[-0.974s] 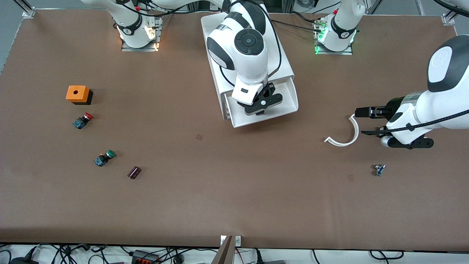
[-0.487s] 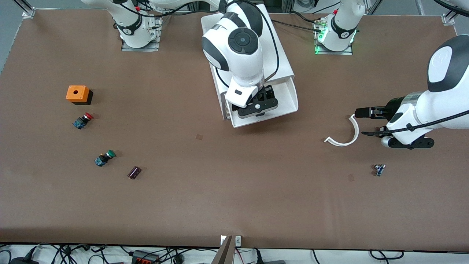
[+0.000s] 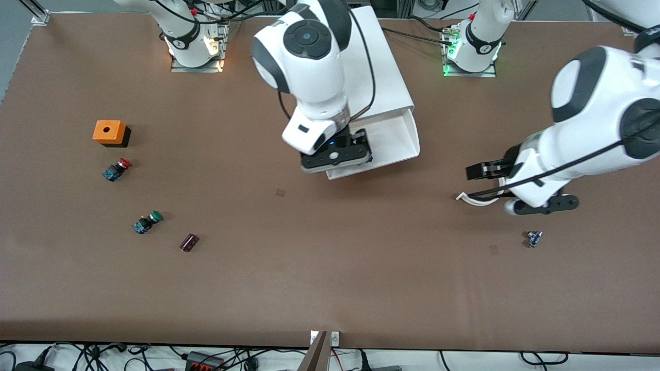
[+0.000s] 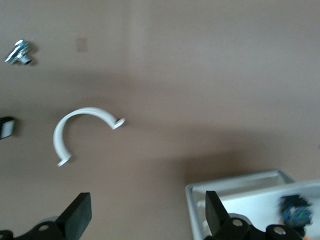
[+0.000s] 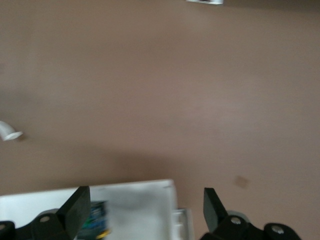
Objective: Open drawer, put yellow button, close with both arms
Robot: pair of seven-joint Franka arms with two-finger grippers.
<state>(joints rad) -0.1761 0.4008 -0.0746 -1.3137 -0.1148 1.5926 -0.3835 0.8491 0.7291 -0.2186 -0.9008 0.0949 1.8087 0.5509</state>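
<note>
With the yellow button (image 5: 96, 219) lying in the drawer (image 3: 397, 141), my wide-open right gripper (image 3: 336, 154) hangs over its front edge; the left gripper (image 3: 482, 180), equally wide, sits at three o'clock.

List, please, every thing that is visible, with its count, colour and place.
cabinet: 1, white, between the arm bases
drawer: 1, white, pulled open toward the front camera
yellow button: 1, blue body visible, cap just visible, in the drawer
orange box: 1, orange on black, right arm's end
red button: 1, red cap, nearer than the box
green button: 1, green cap, nearer than the red one
cylinder: 1, dark purple, beside the green button
curved piece: 1, white, left arm's end
small part: 1, blue and silver, nearer than the curved piece
right gripper: open, over the drawer's front edge
left gripper: open, over the curved piece
</note>
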